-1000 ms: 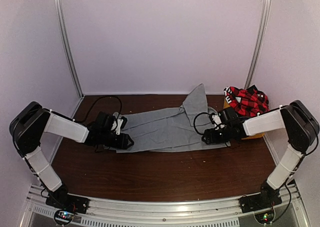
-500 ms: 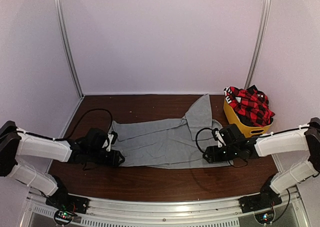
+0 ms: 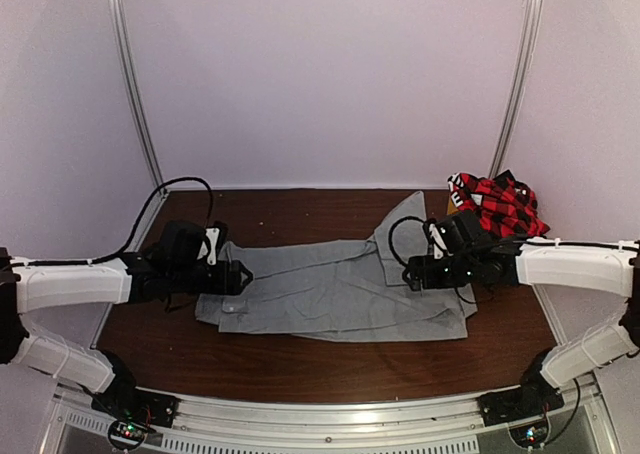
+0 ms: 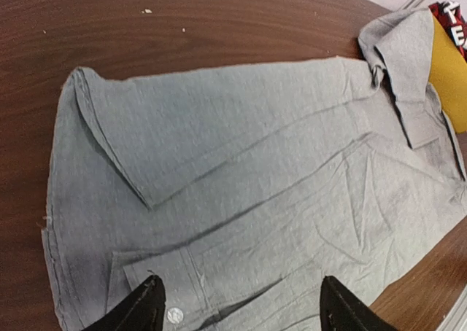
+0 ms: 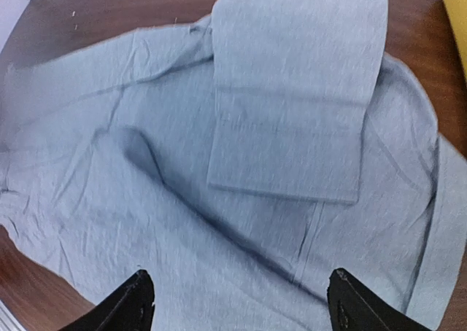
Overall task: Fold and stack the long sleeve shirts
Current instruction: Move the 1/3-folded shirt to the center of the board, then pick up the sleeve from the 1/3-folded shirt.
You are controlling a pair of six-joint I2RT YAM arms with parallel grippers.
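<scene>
The light-grey shirt [image 3: 340,292] lies spread flat across the middle of the brown table, one sleeve folded over it toward the back right. It fills the left wrist view [image 4: 248,178] and the right wrist view [image 5: 241,178]. My left gripper [image 3: 240,276] hovers over the shirt's left end, open and empty [image 4: 237,313]. My right gripper [image 3: 410,272] hovers over the shirt's right part near the folded sleeve [image 5: 299,90], open and empty [image 5: 237,309]. The red-and-black plaid shirt [image 3: 497,204] is heaped in the yellow tub at the back right.
The yellow tub [image 4: 449,68] stands at the table's back right corner, close behind my right arm; its edge also shows in the right wrist view [image 5: 456,3]. White booth walls with metal posts [image 3: 135,84] close in the back and sides.
Both grippers let go of the grey shirt and rose, moving back over it. The shirt now lies flatter and lower on the table, its front edge nearer to me.
</scene>
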